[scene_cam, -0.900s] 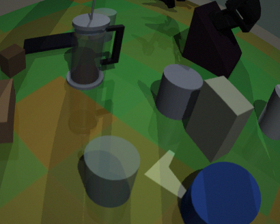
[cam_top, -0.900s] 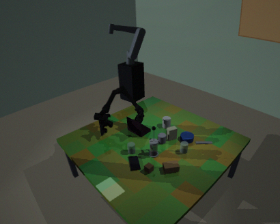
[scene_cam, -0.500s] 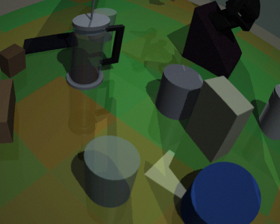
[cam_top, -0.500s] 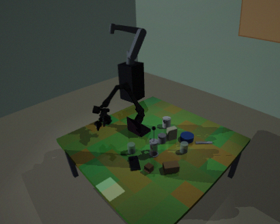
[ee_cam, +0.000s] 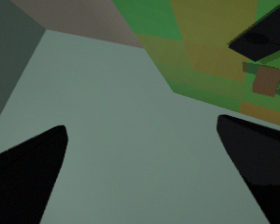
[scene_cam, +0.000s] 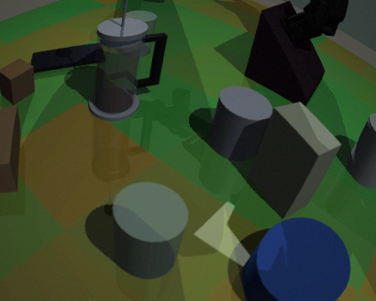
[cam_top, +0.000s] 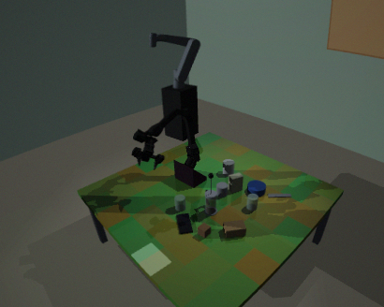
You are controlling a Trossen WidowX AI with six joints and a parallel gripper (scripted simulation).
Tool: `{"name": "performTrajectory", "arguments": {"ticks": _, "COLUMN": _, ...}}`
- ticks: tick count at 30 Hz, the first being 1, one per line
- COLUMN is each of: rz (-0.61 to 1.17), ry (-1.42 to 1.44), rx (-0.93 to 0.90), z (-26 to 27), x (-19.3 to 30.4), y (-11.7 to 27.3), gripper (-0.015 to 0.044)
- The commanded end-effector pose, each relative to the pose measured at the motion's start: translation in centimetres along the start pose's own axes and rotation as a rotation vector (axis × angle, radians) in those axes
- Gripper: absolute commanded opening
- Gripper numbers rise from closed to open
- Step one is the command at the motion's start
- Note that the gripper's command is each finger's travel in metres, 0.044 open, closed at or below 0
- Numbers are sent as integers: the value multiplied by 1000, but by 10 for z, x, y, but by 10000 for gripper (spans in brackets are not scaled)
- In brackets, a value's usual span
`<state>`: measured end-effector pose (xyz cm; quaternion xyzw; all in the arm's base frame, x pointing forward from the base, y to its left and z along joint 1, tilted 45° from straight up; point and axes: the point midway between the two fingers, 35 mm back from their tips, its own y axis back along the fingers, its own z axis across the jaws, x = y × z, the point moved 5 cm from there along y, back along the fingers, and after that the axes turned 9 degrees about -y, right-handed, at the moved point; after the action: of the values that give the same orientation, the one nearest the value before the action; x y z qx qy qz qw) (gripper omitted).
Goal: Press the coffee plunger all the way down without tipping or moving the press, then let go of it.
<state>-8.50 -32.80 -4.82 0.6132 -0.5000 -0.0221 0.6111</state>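
Note:
The coffee press (cam_top: 211, 205) (scene_cam: 116, 80) stands upright on the table, a clear cylinder with dark contents, a pale lid (scene_cam: 122, 30) and a black handle (scene_cam: 160, 60). Its thin plunger rod (scene_cam: 125, 10) sticks up well above the lid, topped by a dark knob (cam_top: 211, 176); the knob is outside the exterior view. My gripper (cam_top: 147, 164) (ee_cam: 142, 127) is open and empty, in the air left of the press in the top view and well apart from it. The press does not show in the wrist view.
A dark slanted block (cam_top: 184, 174) (scene_cam: 280, 57) stands between gripper and press. Near the press are a pale cylinder (cam_top: 180, 202), a grey cylinder (cam_top: 222, 189) (scene_cam: 240, 121), a flat black object (cam_top: 184, 224) (ee_cam: 260, 40) and a brown cube (cam_top: 203, 230) (scene_cam: 17, 82). A beige box (scene_cam: 293, 161) and blue cylinder (scene_cam: 303, 261) stand farther off.

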Motion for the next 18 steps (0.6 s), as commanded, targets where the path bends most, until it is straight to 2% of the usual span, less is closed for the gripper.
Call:
{"name": "performTrajectory", "arguments": {"ticks": 1, "rz": 20, "ry": 546, "rx": 45, "z": -34, "x": 60, "y": -11, "gripper": 440}}
{"name": "performTrajectory", "arguments": {"ticks": 10, "rz": 109, "ry": 1348, "rx": 89, "z": -99, "x": 134, "y": -22, "gripper": 440}}
{"name": "performTrajectory", "arguments": {"ticks": 18, "rz": 267, "ry": 2021, "rx": 98, "z": -170, "x": 182, "y": -25, "gripper": 440}}
